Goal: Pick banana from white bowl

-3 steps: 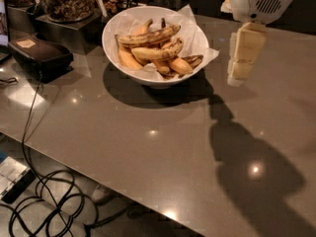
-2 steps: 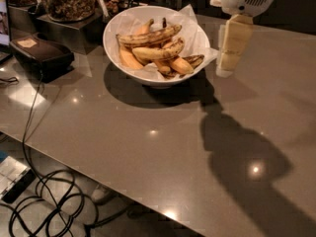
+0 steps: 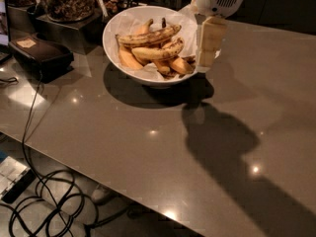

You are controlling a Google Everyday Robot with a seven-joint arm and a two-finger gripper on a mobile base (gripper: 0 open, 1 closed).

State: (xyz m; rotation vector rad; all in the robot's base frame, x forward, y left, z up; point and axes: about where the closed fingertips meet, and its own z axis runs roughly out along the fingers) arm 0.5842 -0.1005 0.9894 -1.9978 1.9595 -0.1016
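The white bowl (image 3: 109, 47), lined with crinkled white paper, stands at the back of the grey table and holds several bananas. The banana (image 3: 148, 36), the longest one, dull yellow with brown streaks, lies across the top of the pile. Shorter orange-yellow bananas (image 3: 157, 51) lie under and in front of it. My gripper (image 3: 207, 46), with cream-coloured fingers under a white wrist, hangs over the bowl's right rim, to the right of the banana and apart from it. It holds nothing that I can see.
A black box (image 3: 42, 54) sits on the table left of the bowl. Containers of nuts (image 3: 64, 1) stand behind it. The table's front edge runs diagonally at lower left, with cables (image 3: 44, 196) on the floor below.
My gripper has moved left, from beside the bowl to over its right rim. The bowl keeps the same size and place in the view. The bananas have not moved.
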